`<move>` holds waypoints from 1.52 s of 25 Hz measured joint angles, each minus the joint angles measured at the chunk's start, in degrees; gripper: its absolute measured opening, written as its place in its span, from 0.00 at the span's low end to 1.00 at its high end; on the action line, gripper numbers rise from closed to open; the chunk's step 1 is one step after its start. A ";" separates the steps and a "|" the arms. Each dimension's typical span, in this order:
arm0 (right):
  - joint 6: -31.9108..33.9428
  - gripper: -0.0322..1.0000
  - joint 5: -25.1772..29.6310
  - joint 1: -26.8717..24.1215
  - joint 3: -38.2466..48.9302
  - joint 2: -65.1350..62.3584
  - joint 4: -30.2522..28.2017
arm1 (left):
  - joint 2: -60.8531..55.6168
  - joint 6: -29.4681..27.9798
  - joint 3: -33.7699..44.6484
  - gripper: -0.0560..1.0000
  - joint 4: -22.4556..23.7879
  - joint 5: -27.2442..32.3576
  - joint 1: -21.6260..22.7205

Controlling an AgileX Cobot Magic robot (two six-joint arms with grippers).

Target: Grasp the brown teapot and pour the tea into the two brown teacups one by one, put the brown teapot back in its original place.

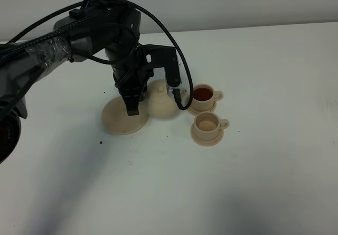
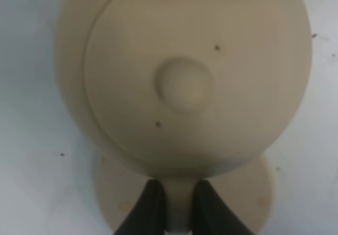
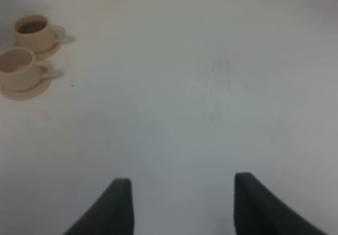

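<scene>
The brown teapot [image 1: 161,102] hangs just right of its wide saucer [image 1: 123,120], the original place, with its spout toward the cups. My left gripper [image 1: 136,102] is shut on the teapot's loop handle. In the left wrist view the lidded teapot [image 2: 182,84] fills the frame, the dark fingers [image 2: 152,209] pinch the handle in the left gripper [image 2: 179,195], and the wide saucer [image 2: 240,198] shows beneath. The far teacup [image 1: 203,94] holds dark tea. The near teacup [image 1: 207,123] looks pale inside. My right gripper [image 3: 182,182] is open over bare table, well away from both teacups [image 3: 30,31] [image 3: 17,68].
Each cup stands on its own small saucer [image 1: 207,138]. The white table [image 1: 264,182] stretches around them, with a few dark specks near the wide saucer. My left arm and its cable arch over the back left of the table.
</scene>
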 joint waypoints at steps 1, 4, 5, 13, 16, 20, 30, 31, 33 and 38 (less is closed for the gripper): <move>0.00 0.47 0.00 0.00 0.00 0.00 0.00 | 0.00 0.00 0.00 0.20 -0.09 0.26 0.15; 0.00 0.47 0.00 0.00 0.00 0.00 0.00 | -0.13 0.77 0.00 0.20 -0.02 0.25 0.33; 0.00 0.47 0.00 0.00 0.00 0.00 0.00 | -0.35 1.15 0.00 0.20 -0.02 0.25 0.33; 0.00 0.47 0.00 0.00 0.00 0.00 0.00 | -3.65 5.21 -0.06 0.20 -0.02 0.26 -1.74; 0.00 0.47 0.00 0.00 0.00 0.00 0.00 | -3.81 6.09 -0.12 0.20 0.05 0.92 -3.14; 0.00 0.47 0.00 0.00 0.00 0.00 0.00 | -3.81 6.48 -0.12 0.20 2.53 2.96 -4.74; 0.00 0.47 0.00 0.00 0.00 0.00 0.00 | -3.81 6.93 -0.12 0.20 12.26 3.82 -7.81; 0.00 0.47 0.00 0.00 0.00 0.00 0.00 | -3.81 6.93 -0.12 0.20 13.37 3.38 -8.38; 0.00 0.47 0.00 0.00 0.00 0.00 0.00 | -3.81 6.98 -0.12 0.20 15.01 2.57 -9.36; 0.00 0.47 0.00 0.00 0.00 0.00 0.00 | -3.81 6.98 -0.12 0.20 17.20 0.93 -10.32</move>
